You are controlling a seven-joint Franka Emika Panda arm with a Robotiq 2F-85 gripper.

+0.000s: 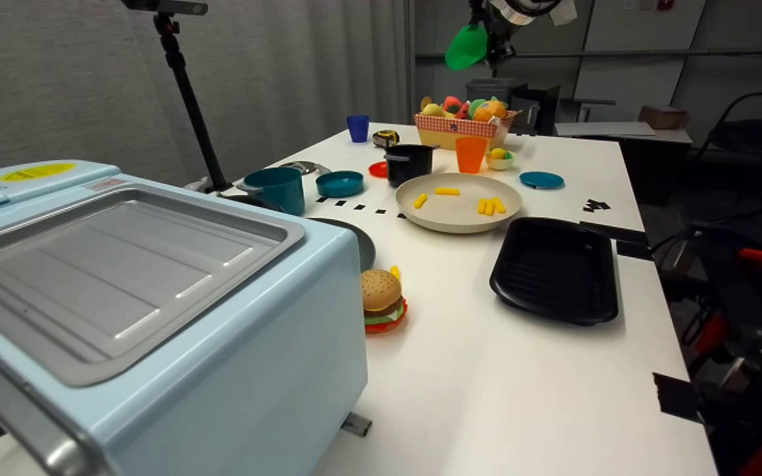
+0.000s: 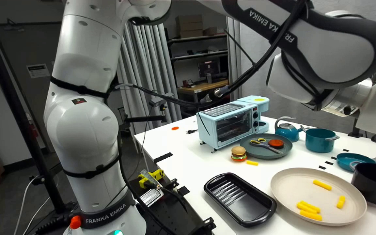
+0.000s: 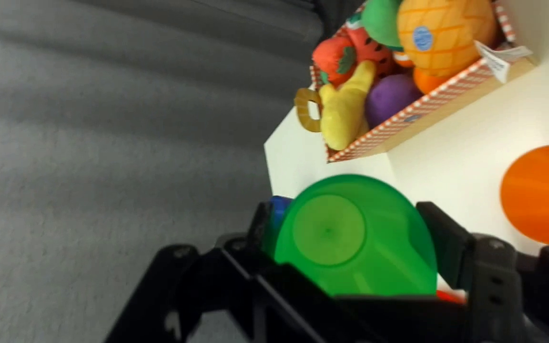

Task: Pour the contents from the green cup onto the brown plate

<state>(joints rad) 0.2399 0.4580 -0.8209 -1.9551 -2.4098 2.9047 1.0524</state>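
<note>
Fingers (image 3: 446, 238) observed gripping the green cup (image 3: 350, 238), which is held tilted, high above the surface (image 1: 460, 344); five yellow pieces (image 2: 321, 185) lie on the brown plate (image 2: 325, 197), three of them grouped together

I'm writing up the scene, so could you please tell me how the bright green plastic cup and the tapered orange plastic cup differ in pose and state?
The bright green plastic cup is held in the air in the robot's jaws, while the tapered orange plastic cup stands on the white table. The green cup is tilted; the orange cup is upright. Both taper, and neither shows a handle.
</note>
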